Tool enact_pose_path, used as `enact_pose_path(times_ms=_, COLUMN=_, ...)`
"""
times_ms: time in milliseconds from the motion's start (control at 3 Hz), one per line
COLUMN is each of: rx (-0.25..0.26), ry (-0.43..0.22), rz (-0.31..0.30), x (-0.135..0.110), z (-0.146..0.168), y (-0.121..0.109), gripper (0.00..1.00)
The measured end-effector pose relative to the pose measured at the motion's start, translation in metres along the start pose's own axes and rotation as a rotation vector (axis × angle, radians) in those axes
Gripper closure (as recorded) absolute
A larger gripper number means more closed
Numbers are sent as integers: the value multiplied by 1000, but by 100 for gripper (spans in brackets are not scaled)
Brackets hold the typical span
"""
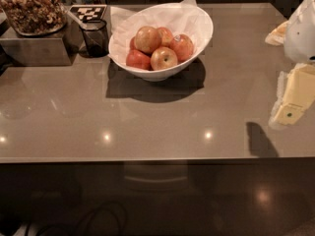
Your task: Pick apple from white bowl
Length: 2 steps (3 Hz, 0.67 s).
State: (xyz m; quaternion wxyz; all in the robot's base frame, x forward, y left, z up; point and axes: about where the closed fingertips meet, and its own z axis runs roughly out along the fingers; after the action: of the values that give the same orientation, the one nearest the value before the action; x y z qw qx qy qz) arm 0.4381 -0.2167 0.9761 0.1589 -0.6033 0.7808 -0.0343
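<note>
The white bowl stands at the back middle of the grey counter, lined with crinkled white paper. It holds several apples. The apple, the largest, pale yellow-orange with red streaks, lies on top at the bowl's left-centre. Smaller apples lie around it: a deep-red one, a yellow-red one showing its stem dimple and a red one. My gripper, pale yellow under a white arm housing, hangs over the counter's right edge, far right of the bowl and apart from it. It holds nothing that I can see.
A small dark see-through cup stands just left of the bowl. A container of nuts sits on a metal box at the back left, beside a checkered tag. The counter's front edge runs across.
</note>
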Motion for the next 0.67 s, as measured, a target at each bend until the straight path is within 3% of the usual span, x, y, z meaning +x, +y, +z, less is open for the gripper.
enact_pose_path(times_ms=333, rx=0, ry=0, rz=0, x=0, z=0, y=0, gripper=0)
enact_pose_path(times_ms=667, rx=51, ry=-88, rz=-1, x=-15, z=-7, y=-15, gripper=0)
